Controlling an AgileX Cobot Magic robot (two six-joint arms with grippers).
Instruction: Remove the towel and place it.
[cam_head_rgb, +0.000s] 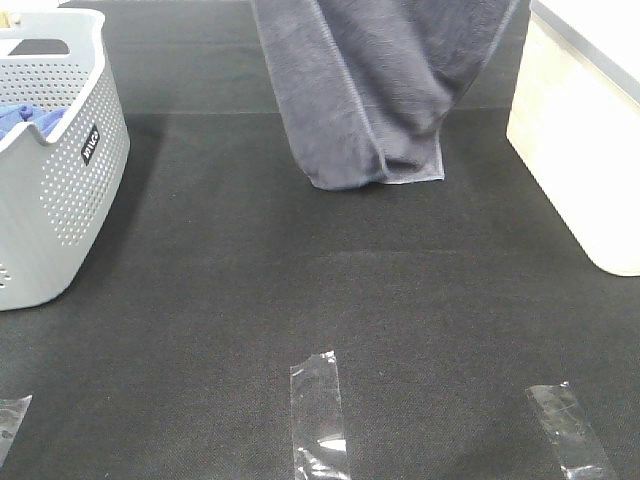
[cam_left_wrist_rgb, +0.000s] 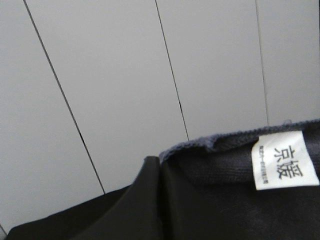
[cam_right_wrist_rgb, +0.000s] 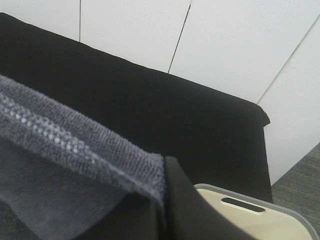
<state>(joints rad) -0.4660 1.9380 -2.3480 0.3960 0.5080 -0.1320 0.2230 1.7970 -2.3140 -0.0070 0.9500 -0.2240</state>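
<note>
Because the left end effector (cam_left_wrist_rgb: 159, 172) and the right end effector (cam_right_wrist_rgb: 165, 175) are each clamped shut on the upper hem of the towel (cam_head_rgb: 370, 90), it hangs spread over the table's (cam_head_rgb: 300, 300) far middle, lower end near the surface, apparently ready for laying out.

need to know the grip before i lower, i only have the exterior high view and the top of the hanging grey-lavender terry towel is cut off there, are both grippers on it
observer: yes, the left gripper is closed on the grey-lavender terry towel at its upper edge
operator: and the right
observer: the right gripper pinches the end of the lighter stitched hem
operator: anything to tell the ends apart
observer: a white sewn label with black characters sits beside the left grip
</note>
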